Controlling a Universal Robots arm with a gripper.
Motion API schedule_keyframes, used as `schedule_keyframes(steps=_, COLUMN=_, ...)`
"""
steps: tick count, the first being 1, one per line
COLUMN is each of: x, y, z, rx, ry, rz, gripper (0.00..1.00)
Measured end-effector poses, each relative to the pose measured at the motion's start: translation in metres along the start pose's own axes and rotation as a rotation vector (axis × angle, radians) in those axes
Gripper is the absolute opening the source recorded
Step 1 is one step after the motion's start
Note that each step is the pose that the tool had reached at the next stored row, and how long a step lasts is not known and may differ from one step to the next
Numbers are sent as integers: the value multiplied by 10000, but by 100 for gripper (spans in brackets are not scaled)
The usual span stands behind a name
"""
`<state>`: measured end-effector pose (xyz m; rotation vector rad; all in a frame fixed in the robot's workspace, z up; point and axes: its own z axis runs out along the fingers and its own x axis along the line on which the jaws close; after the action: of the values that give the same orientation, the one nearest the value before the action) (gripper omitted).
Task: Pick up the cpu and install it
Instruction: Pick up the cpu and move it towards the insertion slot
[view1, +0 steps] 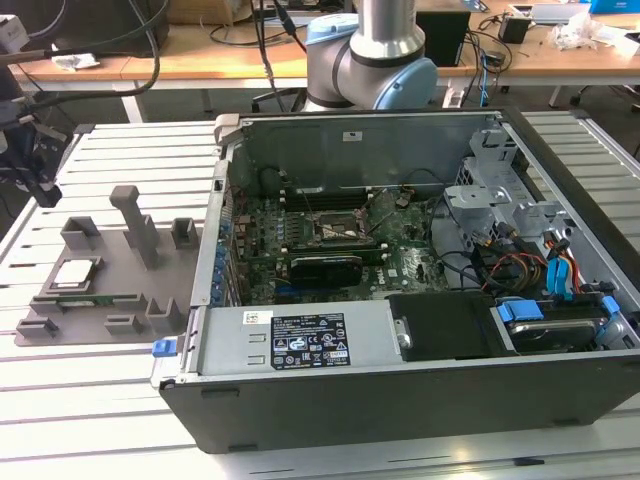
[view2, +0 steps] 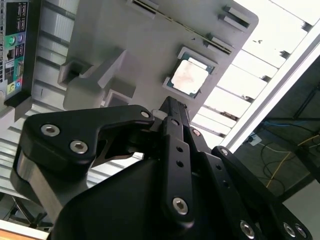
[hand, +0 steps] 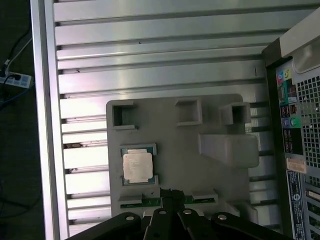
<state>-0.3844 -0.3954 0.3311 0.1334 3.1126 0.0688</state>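
The cpu (hand: 137, 166) lies flat in its pocket on the grey fixture (hand: 175, 145), apart from the gripper (hand: 167, 192), whose jaws I see closed on nothing. Bare table slats (hand: 150, 50) border the fixture, and the computer case (hand: 300, 150) stands just beside it. The exterior view adds the case's white label (view1: 308, 342), illegible to me, and the motherboard socket (view1: 335, 228).

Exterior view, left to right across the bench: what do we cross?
silvery square cpu chip → tall grey plastic fixture post → black-framed square motherboard socket → silver perforated metal drive cage → blue flat cables
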Motion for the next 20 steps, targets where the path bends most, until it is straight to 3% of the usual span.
schedule_keyframes(steps=8, x=120, y=-18, z=178, rx=0, ry=0, rz=-1, gripper=11)
schedule_keyframes(steps=20, x=185, y=-32, z=353, rx=0, ry=0, rz=0, gripper=11)
